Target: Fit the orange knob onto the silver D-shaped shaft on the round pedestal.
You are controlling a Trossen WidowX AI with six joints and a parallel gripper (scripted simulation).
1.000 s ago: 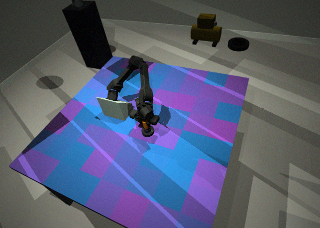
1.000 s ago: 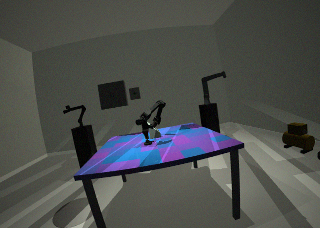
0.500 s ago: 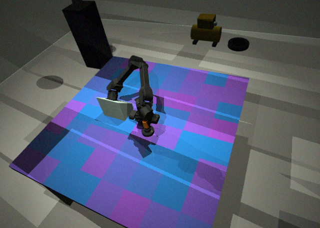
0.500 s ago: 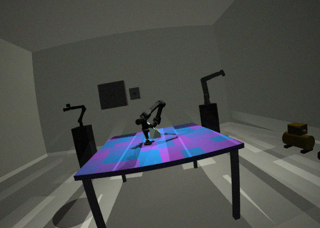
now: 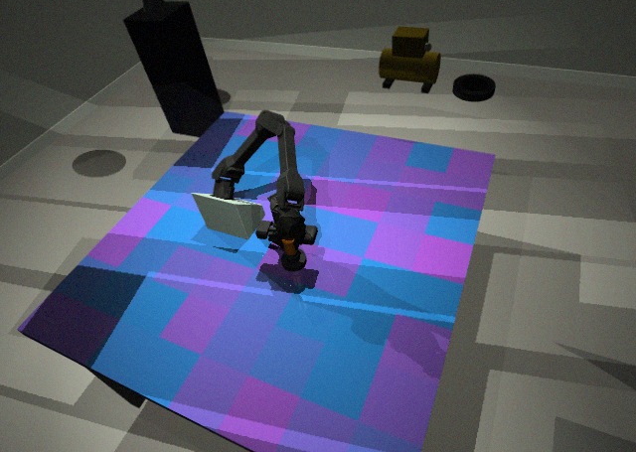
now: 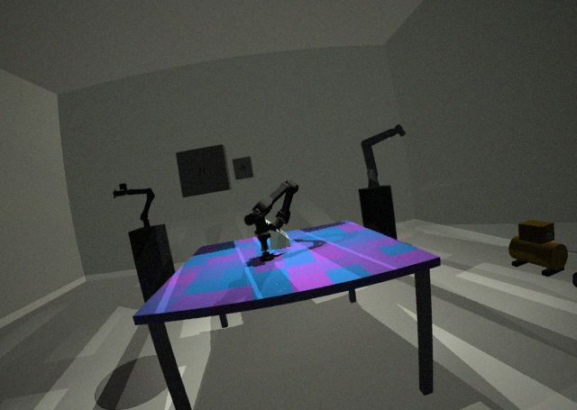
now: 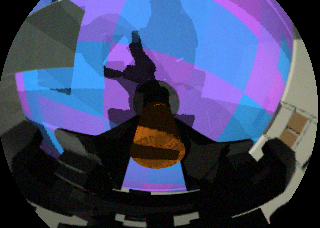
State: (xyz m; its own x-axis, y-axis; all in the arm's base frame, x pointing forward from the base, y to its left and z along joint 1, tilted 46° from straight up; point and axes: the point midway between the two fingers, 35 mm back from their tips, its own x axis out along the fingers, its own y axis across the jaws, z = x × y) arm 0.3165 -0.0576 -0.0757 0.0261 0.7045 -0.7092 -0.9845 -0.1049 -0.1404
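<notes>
The orange knob [image 5: 289,246] [image 7: 159,143] is between the fingers of my gripper [image 5: 289,241] [image 7: 156,120], which is shut on it. The knob stands directly over the dark round pedestal [image 5: 294,262] [image 6: 266,258], whose grey rim [image 7: 174,99] shows around the knob's far end in the wrist view. The silver shaft is hidden, and so are the knob's hole and its flat side. I cannot tell whether the knob touches the pedestal or how far down the shaft it sits.
A pale grey-green wedge-shaped block [image 5: 229,216] [image 6: 279,240] [image 7: 47,35] stands beside the gripper, close to the arm's base. The table [image 5: 334,355] [image 6: 224,298] has a blue and purple checked top with hard shadows. Two other arms on dark stands are beyond the table.
</notes>
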